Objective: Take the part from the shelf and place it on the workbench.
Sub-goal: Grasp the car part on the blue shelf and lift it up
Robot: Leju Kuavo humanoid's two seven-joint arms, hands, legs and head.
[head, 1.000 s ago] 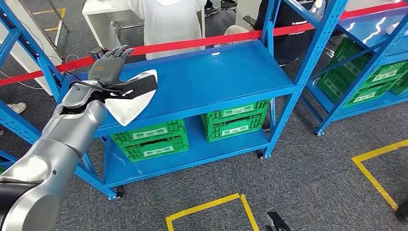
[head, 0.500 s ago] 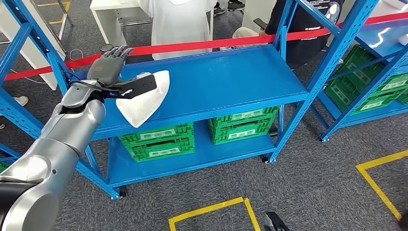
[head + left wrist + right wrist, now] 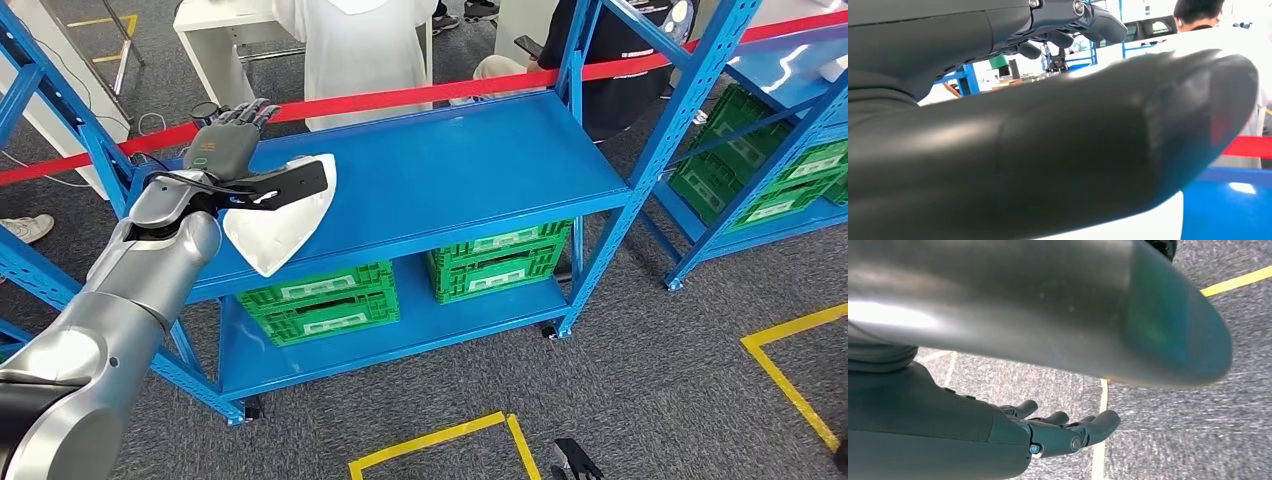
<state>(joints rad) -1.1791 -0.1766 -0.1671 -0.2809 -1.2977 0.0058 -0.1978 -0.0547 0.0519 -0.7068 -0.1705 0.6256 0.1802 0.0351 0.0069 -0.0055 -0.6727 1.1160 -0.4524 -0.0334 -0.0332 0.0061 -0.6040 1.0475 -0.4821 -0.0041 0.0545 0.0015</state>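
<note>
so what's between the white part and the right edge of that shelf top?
Nothing: in the head view the blue shelf top runs bare from the white part, lying by the left hand.

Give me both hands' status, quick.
Left hand: open, holding nothing, beside the white part.
Right hand: open, holding nothing, hanging over the floor.

Your left robot hand (image 3: 228, 145) sits at the left end of the blue shelf (image 3: 450, 160), close to the left upright post (image 3: 105, 160). The shelf top to the right of the white part is bare blue metal. A red tape (image 3: 420, 92) runs along the back edge, with people (image 3: 355, 45) standing just behind it. Green crates (image 3: 320, 297) fill the lower level.
</note>
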